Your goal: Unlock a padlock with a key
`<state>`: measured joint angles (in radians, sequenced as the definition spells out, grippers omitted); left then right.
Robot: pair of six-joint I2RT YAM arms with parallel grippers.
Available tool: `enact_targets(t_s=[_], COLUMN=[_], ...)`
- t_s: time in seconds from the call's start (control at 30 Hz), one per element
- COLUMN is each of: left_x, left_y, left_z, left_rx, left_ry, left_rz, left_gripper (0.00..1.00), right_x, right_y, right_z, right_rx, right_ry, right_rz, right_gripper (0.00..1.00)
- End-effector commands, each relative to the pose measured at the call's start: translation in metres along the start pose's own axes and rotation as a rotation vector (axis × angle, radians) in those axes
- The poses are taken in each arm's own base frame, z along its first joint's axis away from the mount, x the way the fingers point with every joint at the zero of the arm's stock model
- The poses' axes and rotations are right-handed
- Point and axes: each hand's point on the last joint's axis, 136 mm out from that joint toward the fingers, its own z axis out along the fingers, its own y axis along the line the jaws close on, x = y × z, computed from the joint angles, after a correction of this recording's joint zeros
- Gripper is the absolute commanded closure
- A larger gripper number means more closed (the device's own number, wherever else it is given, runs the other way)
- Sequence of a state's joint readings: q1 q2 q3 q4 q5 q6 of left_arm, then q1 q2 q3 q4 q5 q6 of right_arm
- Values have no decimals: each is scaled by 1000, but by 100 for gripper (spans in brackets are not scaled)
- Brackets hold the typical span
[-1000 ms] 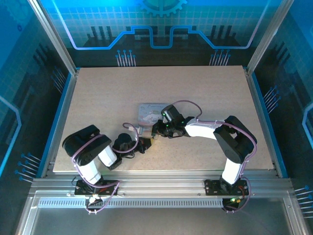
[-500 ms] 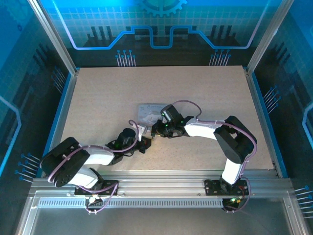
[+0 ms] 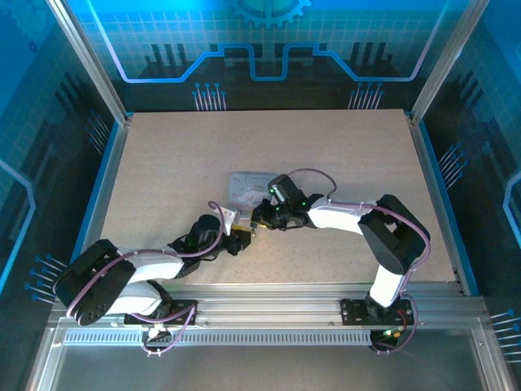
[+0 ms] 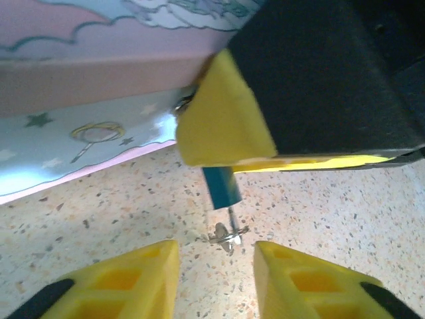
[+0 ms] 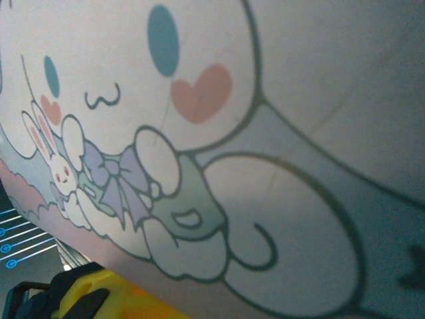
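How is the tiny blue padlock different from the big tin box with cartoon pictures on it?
The small dark-blue padlock is far smaller than the pastel cartoon-printed tin box. The padlock is plain dark blue; the tin box is pink and pale blue with stars. The padlock hangs pinched in the right gripper; the tin box rests on the speckled table. Both sit close together.

The left arm is stretched low toward the tin from its near left. The left gripper is held just short of the tin's near edge, with its fingers parted. The right arm is bent at the elbow and extended in from the tin's right. The right gripper is clamped on the padlock at that same near edge.
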<state>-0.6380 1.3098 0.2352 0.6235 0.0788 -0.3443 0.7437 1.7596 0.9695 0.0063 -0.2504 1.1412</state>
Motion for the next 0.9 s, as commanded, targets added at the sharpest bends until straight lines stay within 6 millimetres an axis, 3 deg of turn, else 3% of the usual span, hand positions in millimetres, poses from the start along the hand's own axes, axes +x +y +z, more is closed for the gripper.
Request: enact_targets(t_s=[0.0,0.33,0.87], left_x=[-11,-34,-20], left_y=[-3,-19,-13], left_z=[-6,-11,7], left_rx=[51,204,206], left_ry=[-63,-107,-53], left_rz=[-78,-204,-239], left_gripper=[60,58,67], right_x=[16,15,14], right_y=[-6,-7,-5], right_z=[-1,2,2], right_rx=[12,0,-6], right_ry=[47,41,39], right_rz=[53,76,81], right_gripper=[99,99,99])
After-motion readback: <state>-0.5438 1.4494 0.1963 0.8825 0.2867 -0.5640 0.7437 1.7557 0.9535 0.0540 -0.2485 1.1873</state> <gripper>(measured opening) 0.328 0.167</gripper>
